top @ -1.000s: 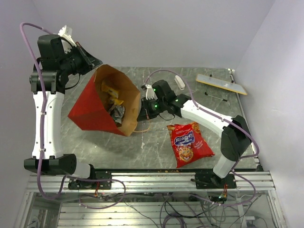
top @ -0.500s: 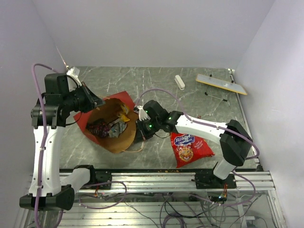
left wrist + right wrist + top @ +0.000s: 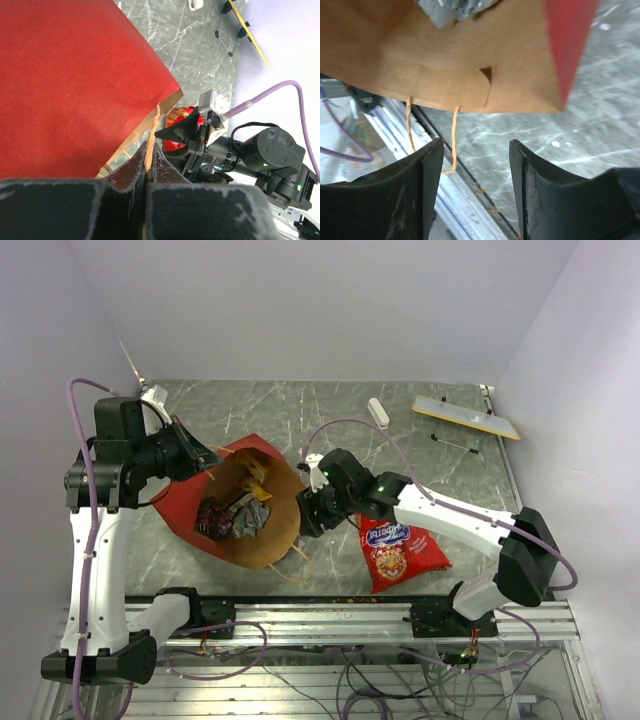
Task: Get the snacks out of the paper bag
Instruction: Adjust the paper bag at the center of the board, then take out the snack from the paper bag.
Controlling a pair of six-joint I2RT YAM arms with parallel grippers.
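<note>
The paper bag (image 3: 272,540) lies centre-left, candy bars (image 3: 228,517) inside, the chip bag (image 3: 397,552) out at lower right. We see the left gripper (image 3: 203,460) clenched on its handle (image 3: 151,131) (thin twisted paper); the right gripper (image 3: 307,520) is spread at the rim. A hard pull may tear the handle.

Top cam sits high behind the robot, looks down on the whole desk (image 3: 330,405). Left wrist cam is v. close to the red side of the paper bag (image 3: 65,75), facing twd the right arm (image 3: 265,155). Right wrist cam peers past its pincer (image 3: 475,150) at the bag's brown side, from above. All 3 share the bag.
</note>
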